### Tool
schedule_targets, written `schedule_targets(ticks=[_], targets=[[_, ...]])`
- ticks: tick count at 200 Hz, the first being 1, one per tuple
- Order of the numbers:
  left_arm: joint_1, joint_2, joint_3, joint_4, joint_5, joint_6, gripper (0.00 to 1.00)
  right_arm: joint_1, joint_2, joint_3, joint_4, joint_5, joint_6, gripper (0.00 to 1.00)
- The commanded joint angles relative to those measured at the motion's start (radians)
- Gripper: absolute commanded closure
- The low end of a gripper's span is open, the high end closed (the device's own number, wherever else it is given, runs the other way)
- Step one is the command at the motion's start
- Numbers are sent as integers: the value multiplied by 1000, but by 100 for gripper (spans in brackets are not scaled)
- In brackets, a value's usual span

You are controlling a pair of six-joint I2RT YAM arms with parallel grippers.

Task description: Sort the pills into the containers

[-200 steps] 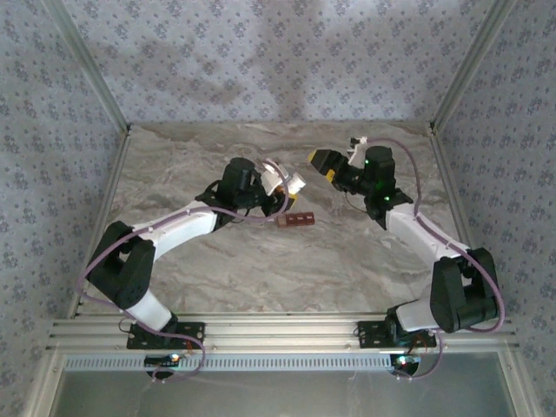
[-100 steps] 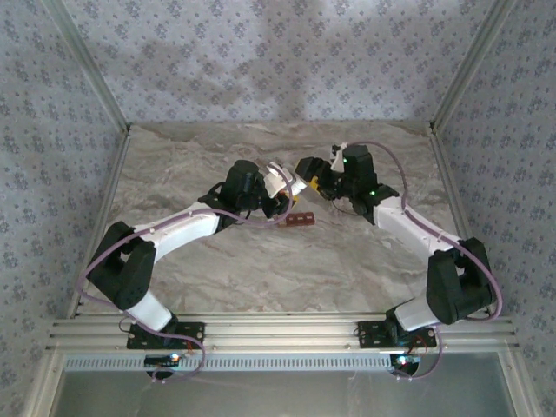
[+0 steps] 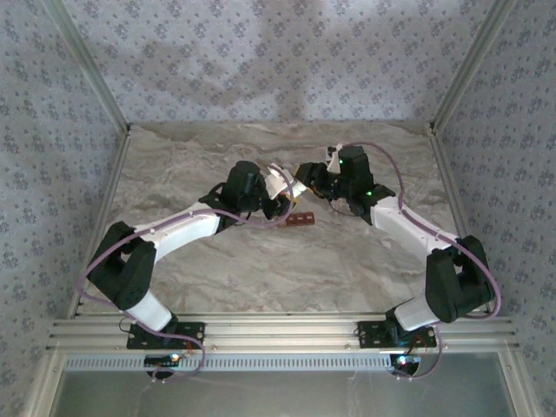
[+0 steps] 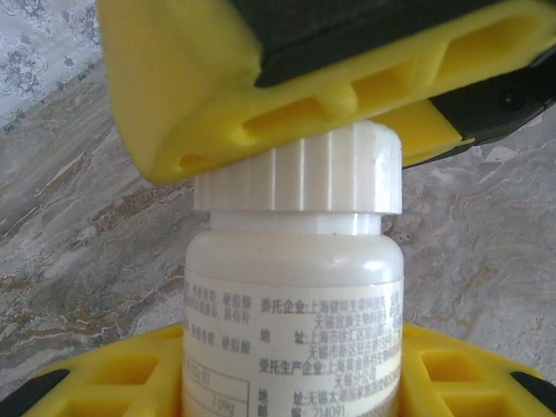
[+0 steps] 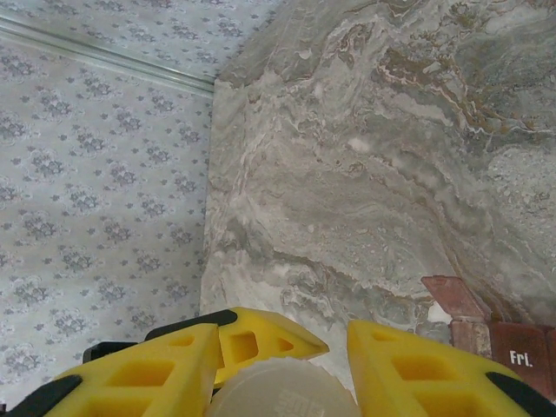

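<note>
While the marbled table [image 3: 217, 278] is carrying only the containers, the left gripper [image 3: 280, 193] is clamping, jaws partly spread, and the right gripper [image 5: 282, 369] is pinching, jaws narrow, on one white bottle [image 4: 295, 287]: the left around its labelled body, the right at its top. Below the bottle, on its near side, the containers [image 3: 300, 219] are lying flat, a stiff, light strip likely sliding if nudged. Smallest, the ribbed cap [image 4: 300, 169] is offering the surest purchase for twisting, since the bottle's rigid, smooth body is probably proving slippery.

2 white-black arms [image 3: 178, 228], purple cables [image 3: 395, 165]
</note>
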Motion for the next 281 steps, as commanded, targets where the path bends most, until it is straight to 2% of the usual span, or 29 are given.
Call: schedule_targets(ticks=[1, 26, 49, 76, 95, 116, 131, 146, 170, 281], targets=[[7, -13, 22, 59, 39, -51, 100, -3, 1, -17, 11, -24, -57, 64], [44, -30, 3, 127, 165, -154, 100, -22, -6, -86, 199, -99, -151, 62], [70, -48, -20, 196, 261, -239, 100, -57, 3, -156, 430, -202, -116, 62], [75, -61, -22, 212, 291, -269, 100, -65, 0, -151, 437, -210, -88, 59], [74, -66, -19, 187, 267, -246, 100, -67, -18, -135, 389, -203, -84, 50], [70, -65, -5, 115, 205, -186, 100, -77, -65, -119, 306, -157, -84, 25], [55, -66, 0, 72, 131, -123, 100, -89, -106, -115, 234, -102, -82, 18], [41, -69, -1, 47, 79, -75, 100, -100, -128, -100, 164, -74, -86, 17], [33, -66, -3, 51, 62, -64, 100, -102, -128, -97, 134, -60, -76, 17], [17, -34, 11, 54, 61, -60, 100, -41, -40, -48, 172, -69, -38, 17]])
